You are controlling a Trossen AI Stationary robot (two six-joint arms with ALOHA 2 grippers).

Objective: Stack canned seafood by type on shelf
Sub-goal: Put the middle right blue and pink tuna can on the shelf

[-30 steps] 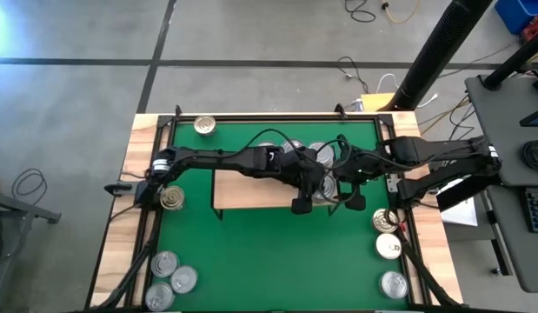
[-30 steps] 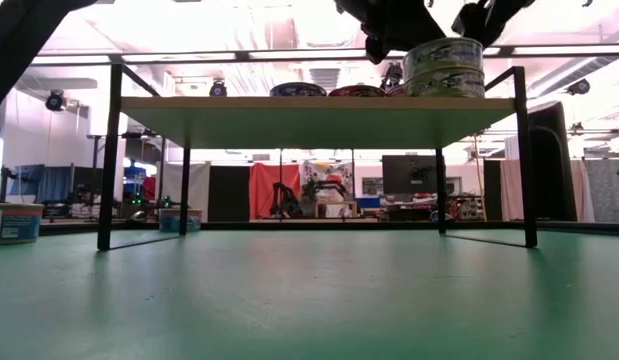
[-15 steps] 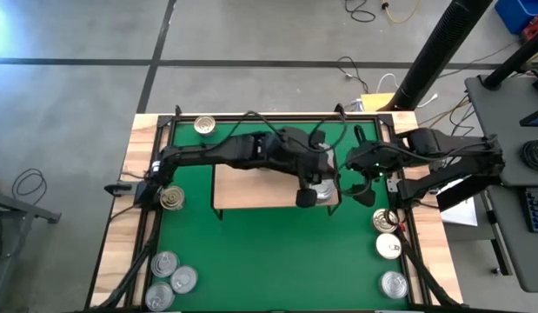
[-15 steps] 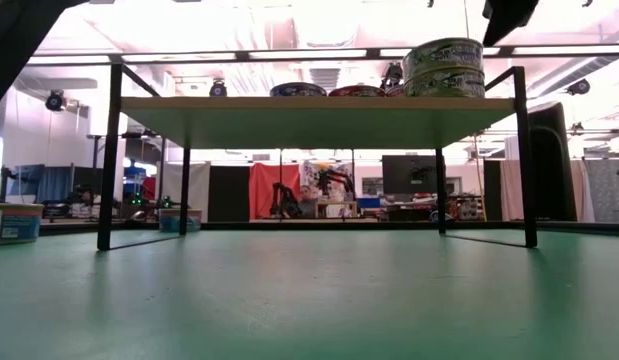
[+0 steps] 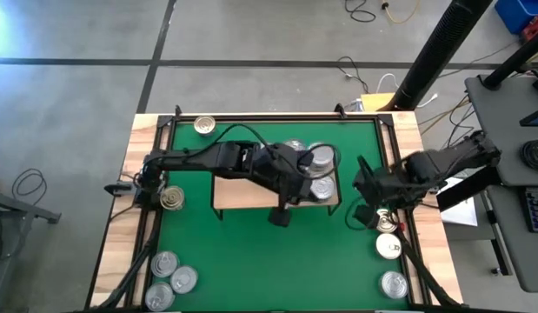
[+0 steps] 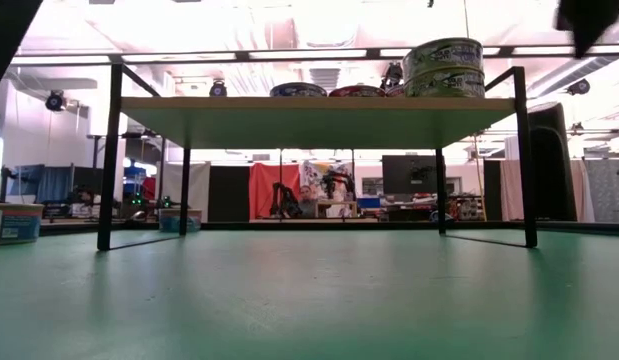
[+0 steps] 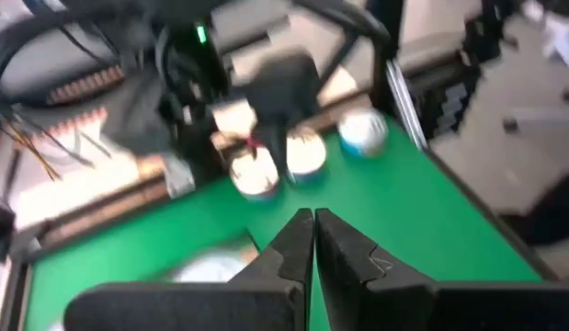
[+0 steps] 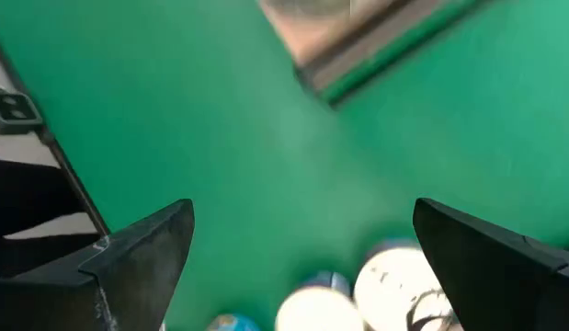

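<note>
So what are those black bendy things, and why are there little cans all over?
They are two robot arms, each with a two-finger pincher. One camera looks straight down, one sits at table height, and one rides on each wrist. The left gripper is shut and holds nothing, by the front edge of the wooden shelf. The right gripper is open and empty, above the green mat near loose tins. Some tins already sit on the shelf, two stacked. More wait in a near corner, and single ones lie along the left side and at the far edge.
</note>
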